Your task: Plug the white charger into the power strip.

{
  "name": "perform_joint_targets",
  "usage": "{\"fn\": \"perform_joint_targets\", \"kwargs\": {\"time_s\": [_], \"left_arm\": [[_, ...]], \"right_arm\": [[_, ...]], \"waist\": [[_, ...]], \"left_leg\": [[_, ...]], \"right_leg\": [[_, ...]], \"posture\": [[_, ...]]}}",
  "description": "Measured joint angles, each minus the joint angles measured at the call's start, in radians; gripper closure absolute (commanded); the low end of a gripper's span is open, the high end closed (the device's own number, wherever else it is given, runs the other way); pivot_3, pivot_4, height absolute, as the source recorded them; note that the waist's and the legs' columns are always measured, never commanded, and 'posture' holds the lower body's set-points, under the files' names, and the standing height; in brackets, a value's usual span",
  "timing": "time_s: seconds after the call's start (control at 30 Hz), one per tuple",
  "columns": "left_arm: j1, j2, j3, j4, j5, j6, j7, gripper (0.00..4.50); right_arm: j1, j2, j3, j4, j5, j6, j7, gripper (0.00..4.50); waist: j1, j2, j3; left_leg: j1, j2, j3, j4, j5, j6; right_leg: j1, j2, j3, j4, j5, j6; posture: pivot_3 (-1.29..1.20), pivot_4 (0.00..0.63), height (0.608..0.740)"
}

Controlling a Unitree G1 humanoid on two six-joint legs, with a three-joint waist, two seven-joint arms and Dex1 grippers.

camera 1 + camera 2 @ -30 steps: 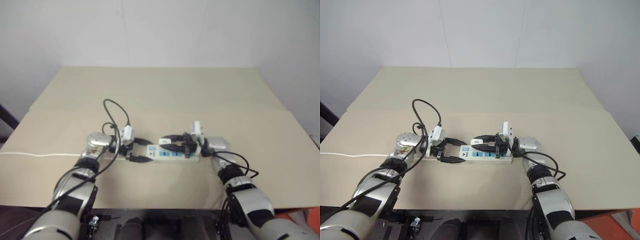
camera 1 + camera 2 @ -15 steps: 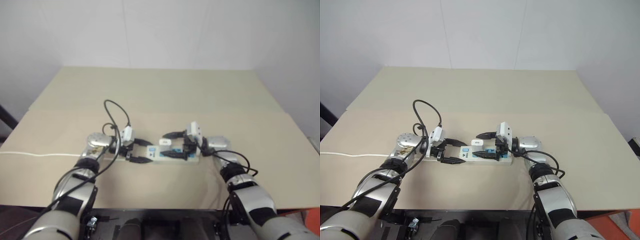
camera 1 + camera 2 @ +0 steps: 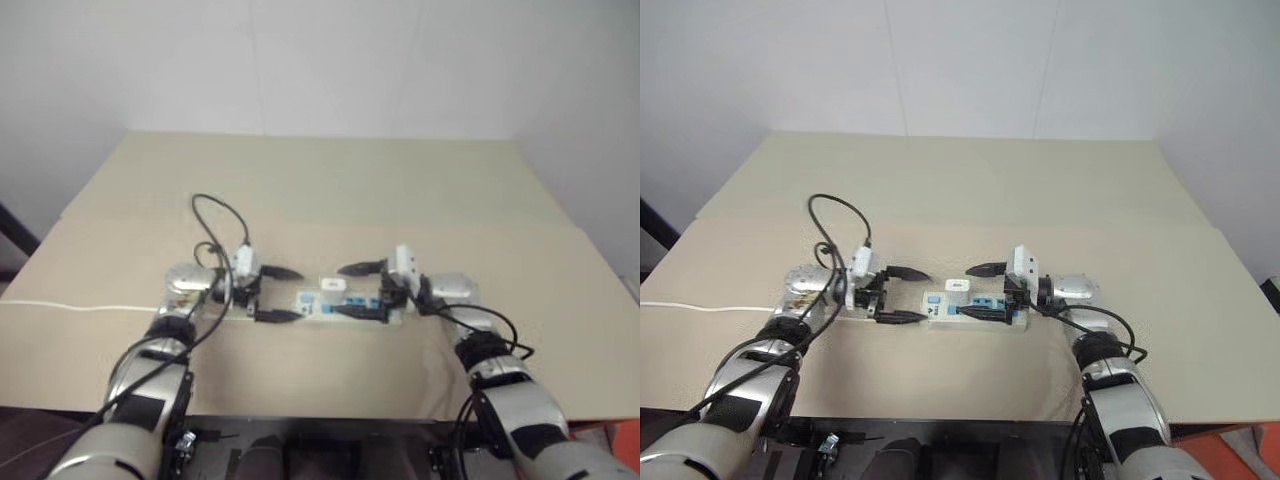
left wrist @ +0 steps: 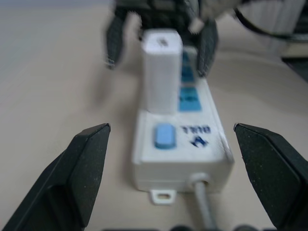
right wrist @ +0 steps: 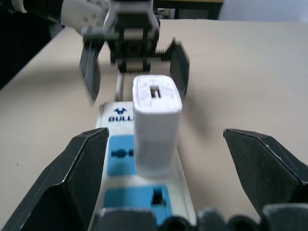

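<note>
- The white charger [image 3: 958, 286] is standing upright in the power strip [image 3: 975, 308], a small plain boxy block with a dark slot in its top face; it is sitting in the blue socket nearest the switch end.
- The power strip is lying flat on the desk [image 3: 970, 190], a long white bar with blue sockets, a blue switch and dark lettering at one end, and a thin white cord [image 3: 700, 308] running off toward the desk's left edge.
- The left gripper [image 3: 902, 295] is pointing at the strip's switch end with its jaws spread wide, holding nothing; the fingertips are sitting just off the strip's end.
- The right gripper [image 3: 978, 290] is facing it from the opposite end, jaws also wide and empty, one finger lying over the strip and the other behind the charger, neither touching the charger.
- The strip is resting near the front of the desk, between the two grippers.
- Behind the strip, bare desk surface is stretching back to the wall, and more bare surface is lying to the right.
</note>
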Motion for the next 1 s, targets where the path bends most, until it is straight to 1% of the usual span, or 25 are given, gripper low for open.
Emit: {"fn": "perform_joint_targets", "kwargs": {"time_s": [0.1, 0.13, 0.23, 0.33, 0.47, 0.53, 0.8, 1.0], "left_arm": [[0.076, 0.09, 0.03, -0.168, -0.091, 0.114, -0.002, 0.01], [0.116, 0.135, 0.043, -0.224, -0.115, 0.139, -0.003, 0.01], [0.234, 0.267, 0.099, -0.298, -0.149, 0.181, -0.004, 0.01], [0.318, 0.32, 0.132, -0.347, -0.168, 0.204, -0.004, 0.01], [0.417, 0.365, 0.187, -0.443, -0.183, 0.249, -0.004, 0.01], [0.457, 0.38, 0.219, -0.475, -0.19, 0.267, -0.002, 0.01], [0.52, 0.361, 0.241, -0.595, -0.19, 0.32, 0.034, 0.01], [0.535, 0.36, 0.253, -0.652, -0.19, 0.357, 0.046, 0.01]], "right_arm": [[0.101, -0.096, -0.01, -0.202, 0.017, 0.095, -0.002, 0.0], [0.152, -0.144, -0.014, -0.271, 0.017, 0.119, -0.007, 0.0], [0.268, -0.279, -0.082, -0.406, 0.04, 0.196, -0.023, 0.0], [0.319, -0.381, -0.148, -0.499, 0.065, 0.237, -0.025, 0.0], [0.387, -0.474, -0.213, -0.558, 0.085, 0.252, -0.018, 0.0], [0.413, -0.503, -0.243, -0.561, 0.098, 0.261, -0.018, 0.0], [0.415, -0.536, -0.259, -0.591, 0.117, 0.265, -0.019, 0.0], [0.402, -0.588, -0.289, -0.614, 0.141, 0.315, -0.018, 0.0]], "waist": [[-0.002, 0.004, 0.007], [-0.002, 0.006, 0.009], [-0.003, 0.012, 0.014], [-0.002, 0.013, 0.017], [-0.001, 0.013, 0.018], [-0.001, 0.013, 0.019], [0.0, 0.013, 0.022], [0.0, 0.013, 0.027]], "left_leg": [[-0.002, 0.0, 0.0, 0.0, 0.0, 0.0], [-0.004, 0.0, 0.0, 0.0, 0.0, 0.0], [-0.011, 0.0, 0.002, -0.001, 0.0, 0.0], [-0.012, 0.001, 0.002, -0.001, 0.0, 0.0], [-0.012, 0.001, 0.002, -0.001, 0.0, 0.0], [-0.012, 0.001, 0.003, -0.001, 0.0, 0.0], [-0.013, 0.001, 0.003, -0.001, 0.0, 0.0], [-0.013, 0.001, 0.003, -0.001, 0.0, 0.0]], "right_leg": [[-0.002, 0.0, 0.0, -0.001, 0.0, 0.0], [-0.004, -0.001, 0.0, -0.001, 0.0, 0.0], [-0.012, -0.001, 0.001, 0.0, 0.0, 0.0], [-0.014, 0.0, 0.002, 0.001, 0.0, 0.0], [-0.014, 0.001, 0.001, 0.0, 0.0, 0.0], [-0.014, 0.0, 0.001, 0.0, 0.0, 0.0], [-0.014, 0.0, 0.001, -0.001, 0.0, 0.0], [-0.014, 0.0, 0.001, -0.001, 0.0, 0.0]], "posture": [[0.0, 0.15, 0.74], [0.0, 0.15, 0.74], [0.0, 0.15, 0.74], [0.0, 0.15, 0.74], [0.0, 0.15, 0.74], [0.0, 0.15, 0.74], [0.0, 0.15, 0.74], [0.0, 0.15, 0.74]]}}
